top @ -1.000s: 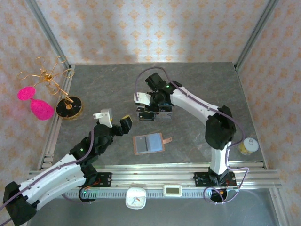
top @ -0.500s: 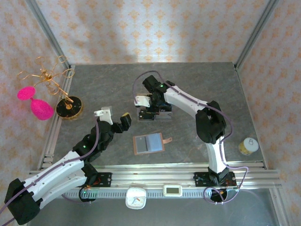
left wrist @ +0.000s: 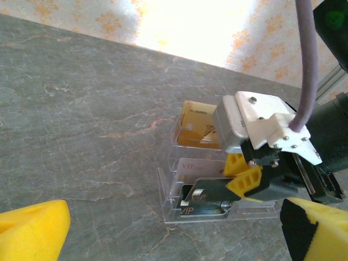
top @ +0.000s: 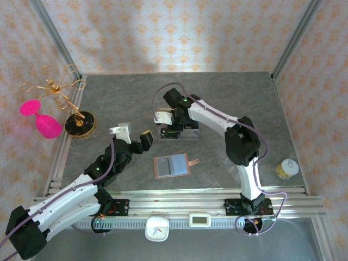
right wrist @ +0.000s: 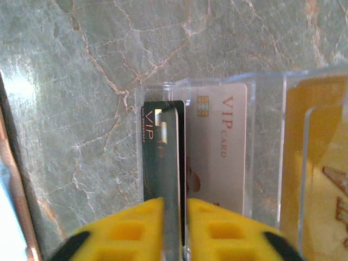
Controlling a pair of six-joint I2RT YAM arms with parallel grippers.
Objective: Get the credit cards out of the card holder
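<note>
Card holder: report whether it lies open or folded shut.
Open. The card holder lies flat on the table, bluish-grey sleeves facing up, snap tab sticking out loose.

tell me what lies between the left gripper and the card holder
Nothing: in the top view a bare stretch of table separates the left gripper from the card holder.

The right fingers cover the lower end of the black card, so you can't judge the grip. The gold card runs off the right wrist view's edge. From above, the wallet is plainly open.
</note>
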